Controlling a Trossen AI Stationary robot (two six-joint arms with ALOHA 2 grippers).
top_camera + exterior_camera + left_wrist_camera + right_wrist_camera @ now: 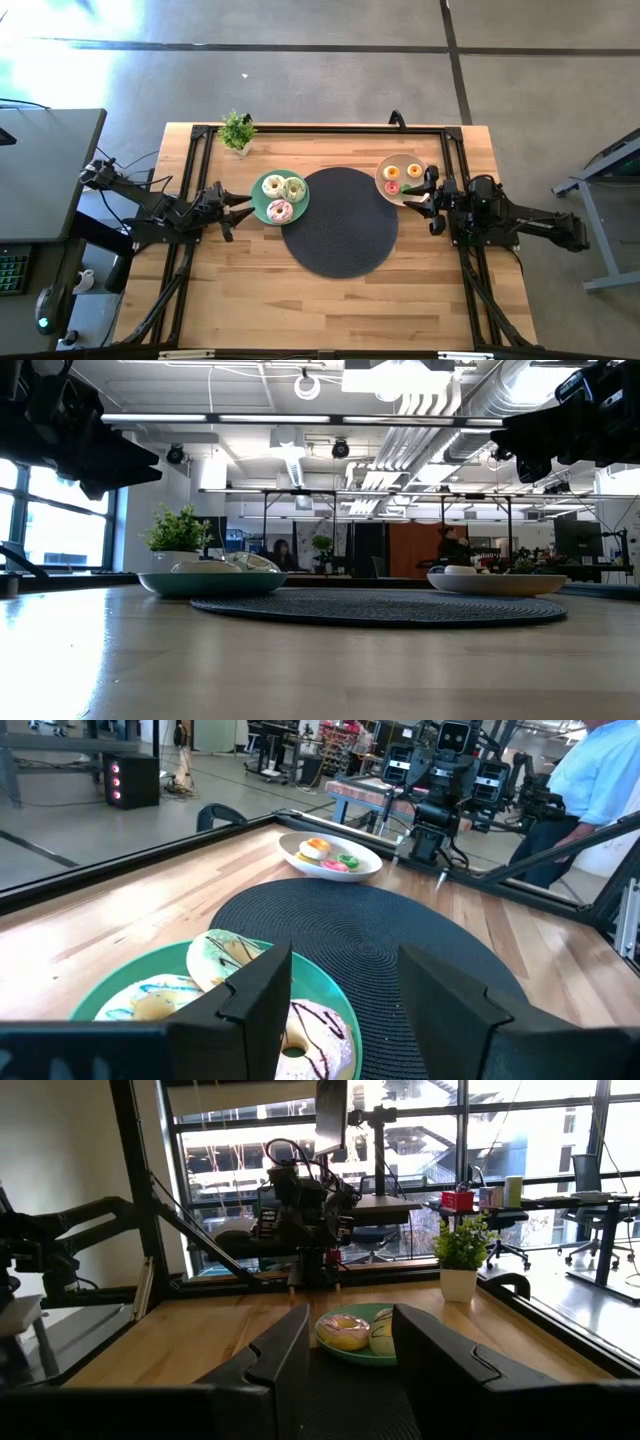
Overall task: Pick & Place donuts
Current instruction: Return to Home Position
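Observation:
Three larger donuts lie on the mint-green plate (258,203): white (273,186), pale green (294,187) and pink (279,211). Tiny donuts sit in the beige bowl (383,166): orange (414,171), pink (392,187) and green (412,187). My left gripper (240,208) hovers open at the plate's left edge, raised off the table. In its wrist view (345,1010) the pink donut (305,1038) shows between the fingers. My right gripper (425,197) hovers open at the bowl's near-right rim, also raised (520,452). Its wrist view (350,1350) looks across at the plate (340,1350).
A dark round woven mat (340,225) lies between plate and bowl. A small potted plant (237,130) stands at the far edge, left of centre. A black frame (320,128) borders the wooden table. A person in a pale blue shirt (610,770) stands beyond the right side.

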